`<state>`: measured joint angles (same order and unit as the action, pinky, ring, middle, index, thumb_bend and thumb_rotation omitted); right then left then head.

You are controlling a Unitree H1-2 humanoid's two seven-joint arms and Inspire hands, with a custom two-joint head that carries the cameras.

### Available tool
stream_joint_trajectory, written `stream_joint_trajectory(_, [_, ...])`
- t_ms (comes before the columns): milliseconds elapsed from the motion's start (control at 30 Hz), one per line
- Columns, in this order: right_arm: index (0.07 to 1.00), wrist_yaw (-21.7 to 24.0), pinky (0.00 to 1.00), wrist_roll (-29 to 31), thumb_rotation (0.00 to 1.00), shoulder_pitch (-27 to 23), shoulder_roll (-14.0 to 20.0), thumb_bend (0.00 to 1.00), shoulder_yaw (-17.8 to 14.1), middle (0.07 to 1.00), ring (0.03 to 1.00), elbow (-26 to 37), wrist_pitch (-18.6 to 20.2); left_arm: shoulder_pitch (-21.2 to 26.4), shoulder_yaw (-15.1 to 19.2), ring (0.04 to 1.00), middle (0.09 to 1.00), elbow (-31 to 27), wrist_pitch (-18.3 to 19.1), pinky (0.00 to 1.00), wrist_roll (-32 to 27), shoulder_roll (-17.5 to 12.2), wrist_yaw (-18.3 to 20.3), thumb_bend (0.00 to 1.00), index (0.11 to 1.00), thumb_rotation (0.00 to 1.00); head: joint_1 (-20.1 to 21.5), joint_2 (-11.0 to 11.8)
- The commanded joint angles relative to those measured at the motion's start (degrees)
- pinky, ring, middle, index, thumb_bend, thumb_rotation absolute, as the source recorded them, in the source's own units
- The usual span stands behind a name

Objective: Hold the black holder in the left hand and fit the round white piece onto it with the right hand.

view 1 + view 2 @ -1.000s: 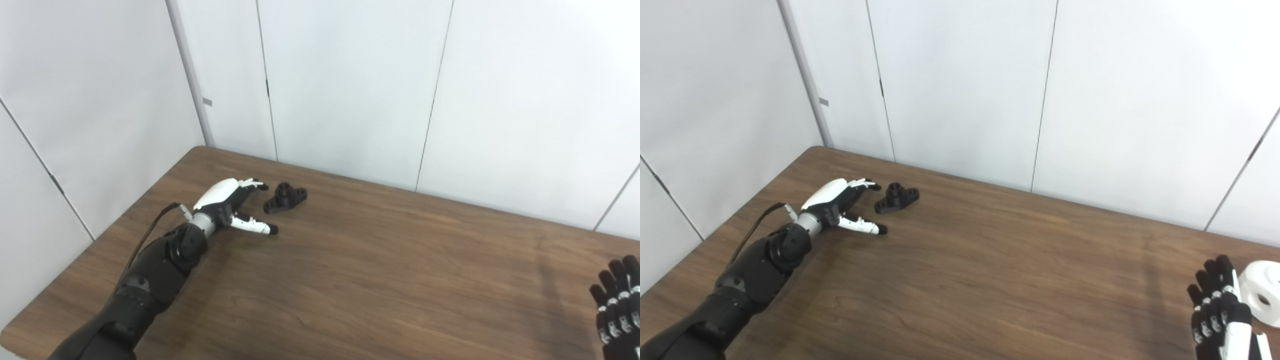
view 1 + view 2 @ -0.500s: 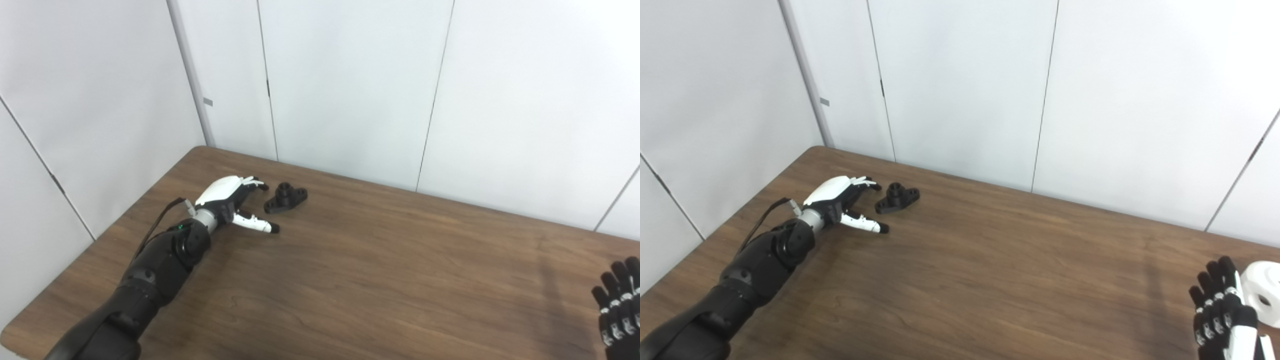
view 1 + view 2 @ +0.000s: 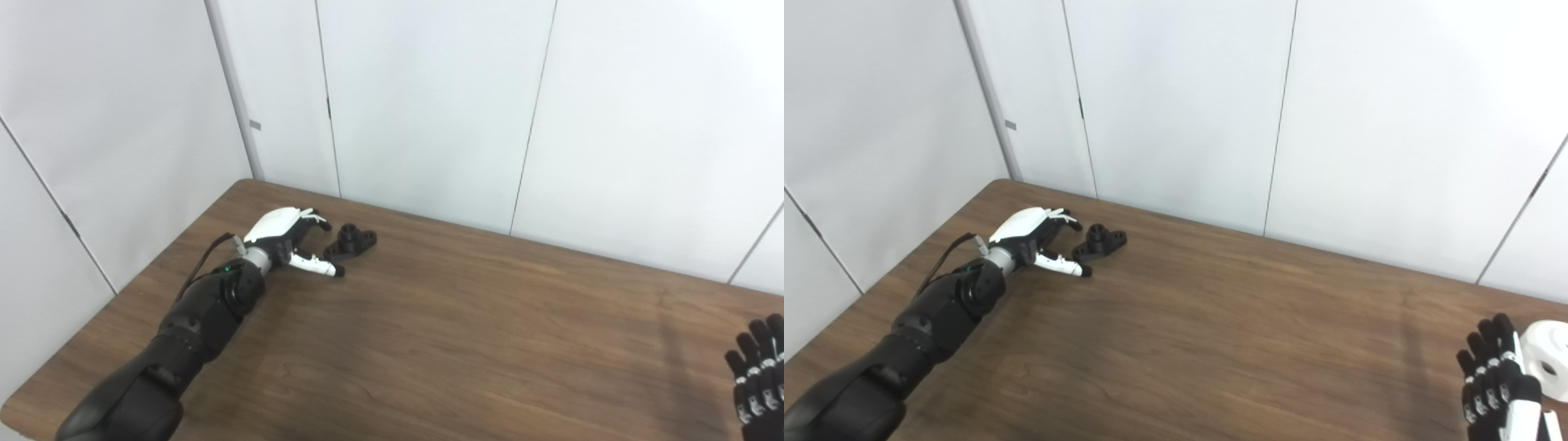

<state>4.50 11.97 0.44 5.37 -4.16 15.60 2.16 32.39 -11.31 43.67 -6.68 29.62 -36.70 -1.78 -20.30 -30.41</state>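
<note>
The round white piece (image 3: 1548, 360) and right hand (image 3: 1497, 392) are cut off by the frame edge.

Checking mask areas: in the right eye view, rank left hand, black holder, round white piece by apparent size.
1. left hand
2. round white piece, cut by the frame edge and nearer the camera, so unsure
3. black holder

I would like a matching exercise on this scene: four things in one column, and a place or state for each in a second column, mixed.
Things:
1. black holder
2. round white piece
3. left hand
4. right hand

Places or states:
a. open, beside the white piece
b. far left of the table, not held
c. open, fingers near the holder
d. right edge of the table

Pairs: 1-b, 2-d, 3-c, 4-a
</note>
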Motion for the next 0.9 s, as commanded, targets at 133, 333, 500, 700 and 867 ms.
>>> stream_joint_trajectory(133, [1.000, 0.0, 1.00, -0.2, 1.00, -1.4, 0.0, 0.58, 0.1, 1.000, 1.000, 2.5, -0.8, 2.5, -1.7, 1.000, 0.970, 0.5, -0.3, 1.00, 1.0, -0.1, -0.3, 1.00, 0.805, 0.47, 0.2, -0.1])
stream_joint_trajectory(333, [1.000, 0.0, 1.00, -0.6, 1.00, -1.5, -0.1, 0.58, 0.4, 1.000, 1.000, 2.8, -0.3, 2.9, -2.2, 1.000, 0.971, 0.8, 0.2, 1.00, 0.3, 0.5, 0.1, 1.00, 0.803, 0.46, 0.5, -0.1])
stream_joint_trajectory(500, [1.000, -0.3, 1.00, -1.0, 1.00, -1.3, -0.4, 0.58, 0.6, 1.000, 1.000, 3.3, 0.2, 3.0, -2.6, 1.000, 0.968, 0.6, -0.1, 1.00, 0.4, 0.7, 0.4, 1.00, 0.799, 0.45, 0.8, -0.2])
stream_joint_trajectory(700, [1.000, -0.3, 1.00, -1.0, 1.00, -1.2, -0.6, 0.58, 0.5, 1.000, 1.000, 3.6, 0.6, 3.0, -3.1, 1.000, 0.965, 0.6, 0.0, 1.00, 0.4, 1.1, 0.3, 1.00, 0.797, 0.45, 1.0, -0.3])
stream_joint_trajectory(867, [1.000, -0.4, 1.00, -1.0, 1.00, -1.1, -1.0, 0.56, 0.6, 1.000, 1.000, 4.0, 1.1, 3.4, -3.2, 1.000, 0.961, 1.5, -0.3, 1.00, 0.1, 1.5, 0.1, 1.00, 0.795, 0.45, 1.0, -0.3])
